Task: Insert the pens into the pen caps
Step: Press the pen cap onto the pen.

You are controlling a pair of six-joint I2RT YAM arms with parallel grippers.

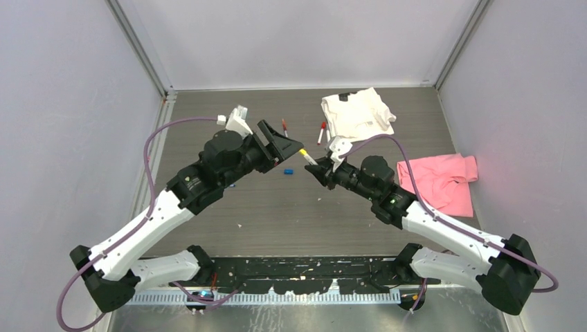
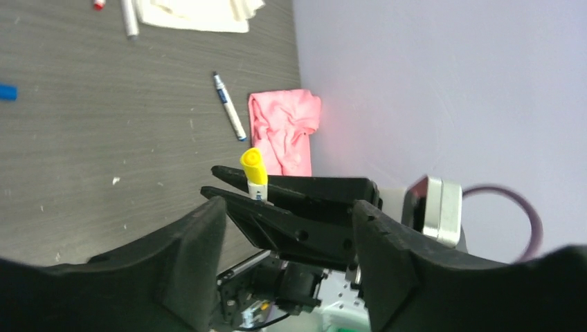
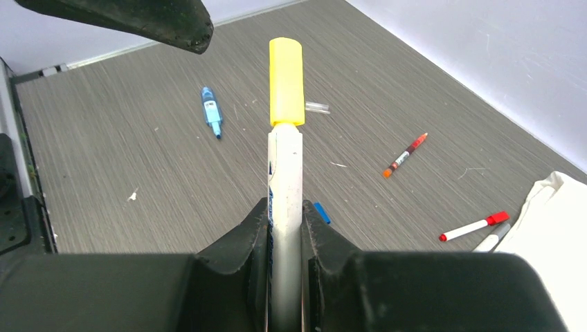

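Observation:
My right gripper [image 3: 285,207] is shut on a white-barrelled pen [image 3: 285,173], and a yellow pen cap [image 3: 286,81] sits on the pen's far end. From above, that gripper [image 1: 317,164] holds the capped pen [image 1: 307,157] over the middle of the table. My left gripper [image 1: 287,155] is right beside it, open, with its fingers [image 2: 197,249] apart from the yellow cap [image 2: 253,166]. A loose blue cap [image 1: 289,169] lies on the table below. Other pens lie around: a blue one [image 3: 211,111], an orange-tipped one [image 3: 405,155] and a red-capped one [image 3: 476,226].
A white cloth [image 1: 356,114] lies at the back right, with a pink cloth [image 1: 439,180] along the right side. Another pen [image 2: 229,107] lies close to the pink cloth [image 2: 284,128]. The walls close in the table on three sides.

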